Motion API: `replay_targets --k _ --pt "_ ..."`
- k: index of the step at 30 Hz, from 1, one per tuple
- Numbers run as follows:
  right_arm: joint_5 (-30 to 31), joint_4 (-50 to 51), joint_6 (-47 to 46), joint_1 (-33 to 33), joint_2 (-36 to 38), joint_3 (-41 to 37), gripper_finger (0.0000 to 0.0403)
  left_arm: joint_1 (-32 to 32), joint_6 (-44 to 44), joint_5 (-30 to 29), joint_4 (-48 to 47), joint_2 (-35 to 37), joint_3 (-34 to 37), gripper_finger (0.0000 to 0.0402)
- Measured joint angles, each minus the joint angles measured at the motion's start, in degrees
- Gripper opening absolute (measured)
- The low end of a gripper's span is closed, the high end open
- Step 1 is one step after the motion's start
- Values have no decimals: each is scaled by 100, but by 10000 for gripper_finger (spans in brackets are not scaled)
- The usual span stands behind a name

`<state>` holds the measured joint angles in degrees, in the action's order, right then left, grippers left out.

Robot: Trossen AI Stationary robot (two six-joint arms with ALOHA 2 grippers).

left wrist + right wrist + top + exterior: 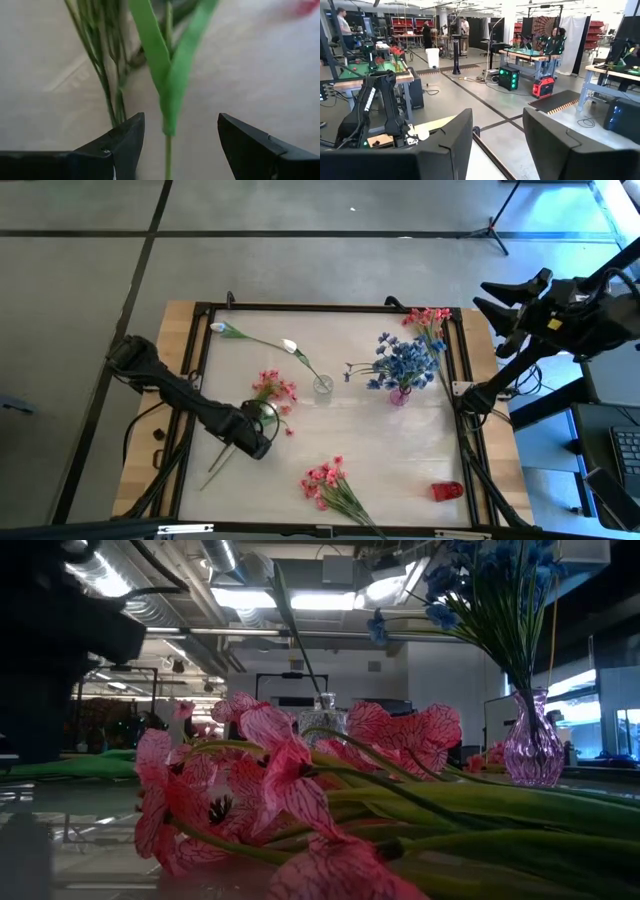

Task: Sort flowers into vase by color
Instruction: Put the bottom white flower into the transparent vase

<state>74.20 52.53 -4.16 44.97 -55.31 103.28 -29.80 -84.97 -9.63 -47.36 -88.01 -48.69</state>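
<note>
A pink sprig [272, 390] lies on the table, its thin stem running toward the near left. My left gripper [256, 438] is low over that stem. In the left wrist view it is open [180, 125], with a green stem and its leaves [167, 105] between the fingers, not touched. A clear vase [322, 385] holds white buds [290, 345] that lean toward the far left. A purple vase [400, 395] holds blue blooms [404, 360]. My right gripper [482, 296] is open [497, 125], raised beyond the table's right edge.
More pink sprigs lie at the far right corner [428, 317] and by the near edge [325, 480], filling the low view [290, 790]. A small red object [447, 491] sits near the right front. A dark frame [300, 307] borders the table.
</note>
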Motion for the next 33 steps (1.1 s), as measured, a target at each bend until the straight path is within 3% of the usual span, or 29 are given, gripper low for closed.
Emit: replay_targets --k 12,16,20,22,27,31,33 --pt "158 1 -659 0 -402 0 172 505 206 98 178 2 568 191" --pt "532 -2 -912 0 -588 0 172 503 222 33 202 2 568 135" --pt "574 -3 -1108 0 -745 0 172 479 414 -107 186 38 568 46" --pt "568 1 -1197 0 -801 0 172 383 451 -299 95 142 519 17" --pt "428 -2 -1213 0 -908 0 172 -49 852 -911 82 833 58 16" --pt "347 6 -1210 0 -1046 0 172 -497 1686 -2286 662 1502 -446 13" --pt "341 7 -1211 0 -1099 0 172 -555 2610 -2660 1099 1666 -572 13"
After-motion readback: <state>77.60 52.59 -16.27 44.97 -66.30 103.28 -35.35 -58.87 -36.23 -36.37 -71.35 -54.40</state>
